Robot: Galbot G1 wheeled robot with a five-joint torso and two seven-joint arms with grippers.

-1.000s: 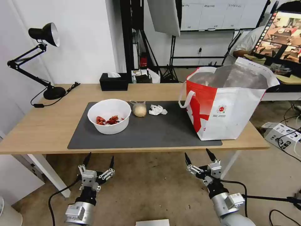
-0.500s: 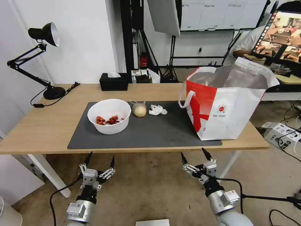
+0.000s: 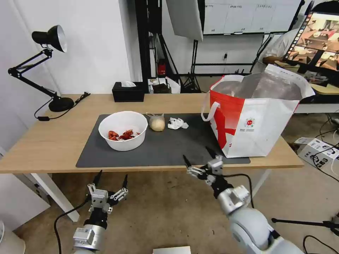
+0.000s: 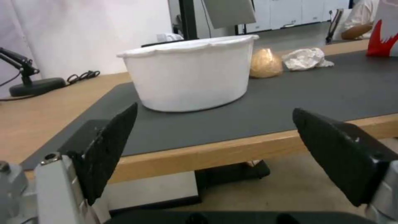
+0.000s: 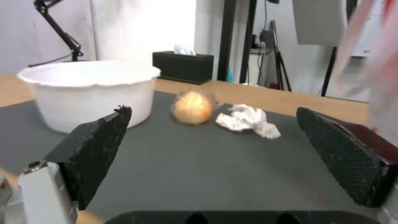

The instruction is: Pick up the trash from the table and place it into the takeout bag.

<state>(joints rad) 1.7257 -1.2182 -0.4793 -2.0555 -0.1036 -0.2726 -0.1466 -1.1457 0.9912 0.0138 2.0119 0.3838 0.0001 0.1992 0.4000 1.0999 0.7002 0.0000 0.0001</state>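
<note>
Head view gives you three pieces of trash on the dark grey rectangular mat (image 3: pixel 162 148), left of centre in the frame: one white round bowl with red scraps (image 3: pixel 123 130), one small clear bag with a pale round bun (image 3: pixel 157 123) just to its right, and one crumpled white napkin (image 3: pixel 177 123) right of that. None of the three touch. One large red-and-white takeout bag with white loop handles (image 3: pixel 254 123) stands upright at the right end of the long light-wood counter (image 3: pixel 42 141), mouth open, silver lining showing, partly on the mat's right edge.

You have two grippers. Your right gripper (image 3: pixel 201 161) sits at lower centre, over the counter's front edge and the mat's near edge, jaws spread apart and holding nothing. In the right wrist view its jaws frame the bun and the napkin (image 5: pixel 248 120), with the bowl (image 5: pixel 89 90) off to one side and open mat between them and the gripper. Your left gripper (image 3: pixel 110 178) hangs at lower left, below the counter's front edge, jaws also released and empty; in its wrist view the bowl (image 4: pixel 191 76) stands straight ahead past the counter's edge.

Around this, one black tissue box (image 3: pixel 128 92) sits at the counter's back edge behind the bowl, and one black desk lamp (image 3: pixel 39 67) stands at upper left.
</note>
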